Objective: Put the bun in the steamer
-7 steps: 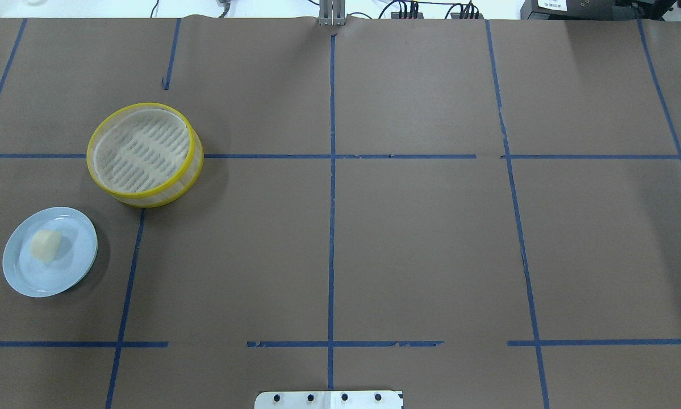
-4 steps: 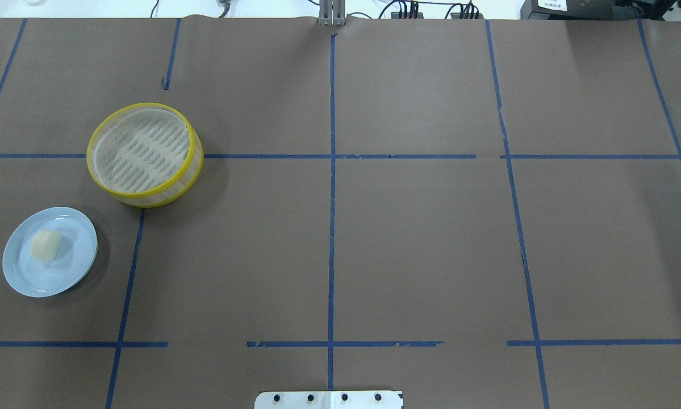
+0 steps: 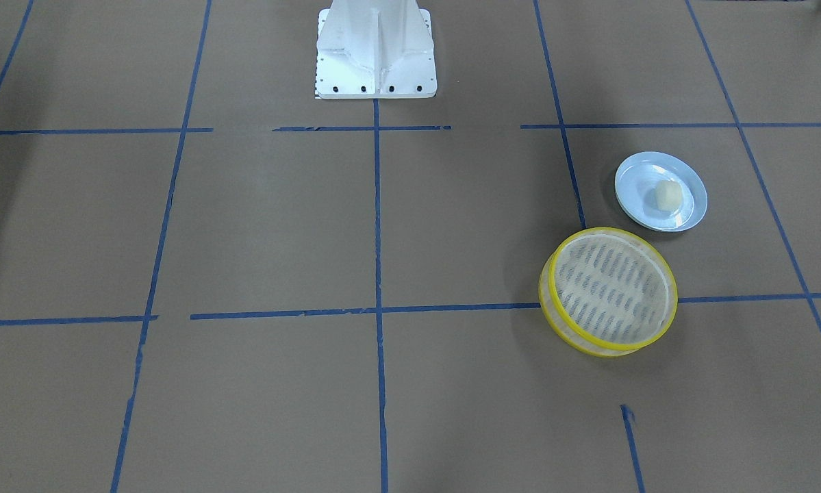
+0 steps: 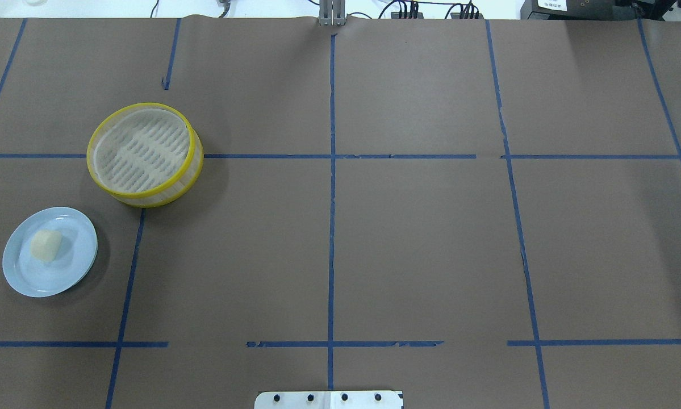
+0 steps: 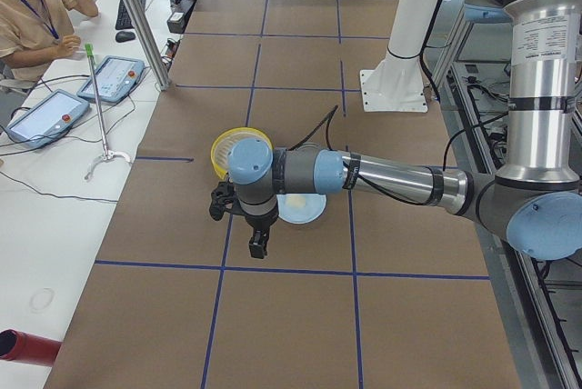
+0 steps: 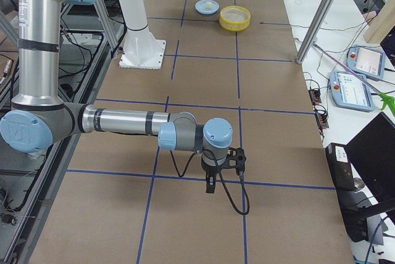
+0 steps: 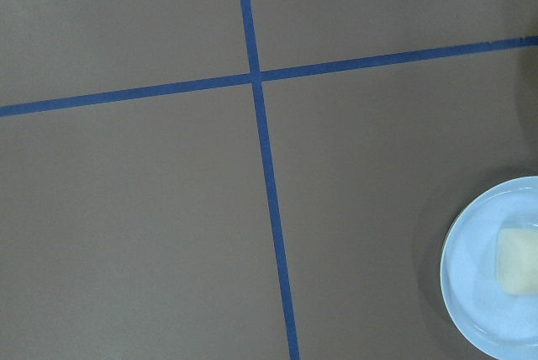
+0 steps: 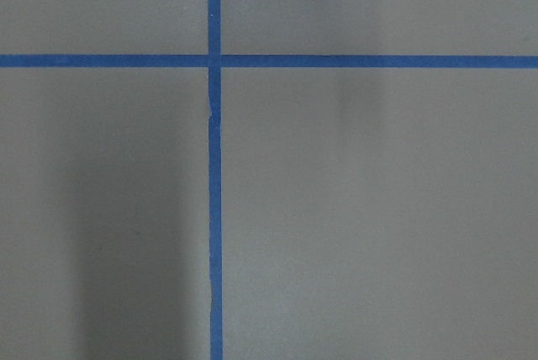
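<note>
The bun (image 4: 46,245) is a small cream-white lump lying on a pale blue plate (image 4: 70,270) at the table's left front. It also shows in the front view (image 3: 667,194) and at the right edge of the left wrist view (image 7: 517,261). The steamer (image 4: 144,153), with yellow rims and a slotted base, stands empty just beyond the plate. My left gripper (image 5: 258,249) shows only in the exterior left view, hanging above the table beside the plate; I cannot tell if it is open. My right gripper (image 6: 210,187) shows only in the exterior right view, far from both; I cannot tell its state.
Brown paper with a blue tape grid covers the table. The robot's white pedestal (image 3: 374,48) stands at the table's near middle. An operator (image 5: 27,16) sits at a side desk with tablets (image 5: 114,75). A metal pole (image 5: 136,16) stands at the table's far edge.
</note>
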